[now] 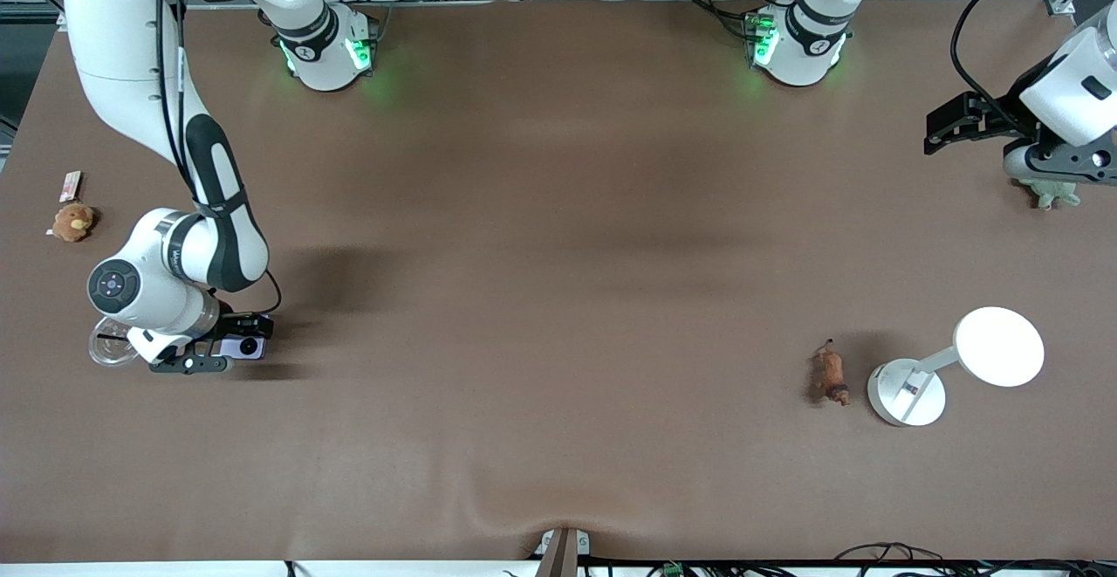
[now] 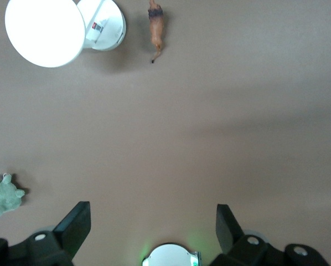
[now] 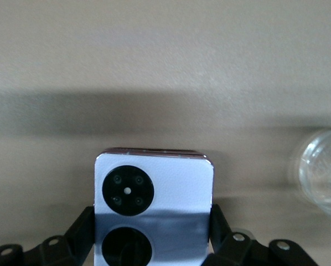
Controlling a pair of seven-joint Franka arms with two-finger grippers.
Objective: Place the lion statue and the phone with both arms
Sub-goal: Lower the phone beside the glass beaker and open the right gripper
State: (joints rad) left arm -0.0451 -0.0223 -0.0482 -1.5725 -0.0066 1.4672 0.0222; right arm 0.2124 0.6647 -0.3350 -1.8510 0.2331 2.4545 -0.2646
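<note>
The right gripper [image 1: 229,348] is low over the table [image 1: 558,254] at the right arm's end, toward the front camera. The phone [image 1: 242,347] sits between its fingers [image 3: 79,233], camera face up, two black circles showing in the right wrist view. The fingers stand against the phone's two sides; whether they press it or have slackened cannot be told, nor whether the phone rests on the table. A clear glass cup [image 1: 111,348] stands just beside the right wrist, closer to the table's end.

The left gripper [image 1: 947,127] hangs in the air at the left arm's end, near the bases' edge, and is still moving slowly. Its jaws are wide apart and empty, with bare table between the fingers [image 2: 77,224]. A green plush [image 1: 1054,195] lies on the table partly under the left wrist.

The lion [image 1: 832,374] lies on the table toward the left arm's end, closer to the front camera, untouched. A white lamp [image 1: 960,367] stands just beside it, its base close to the lion but apart.

A tan plush [image 1: 73,222] lies near the right arm's end of the table, with a small card [image 1: 71,185] farther from the front camera than it.
</note>
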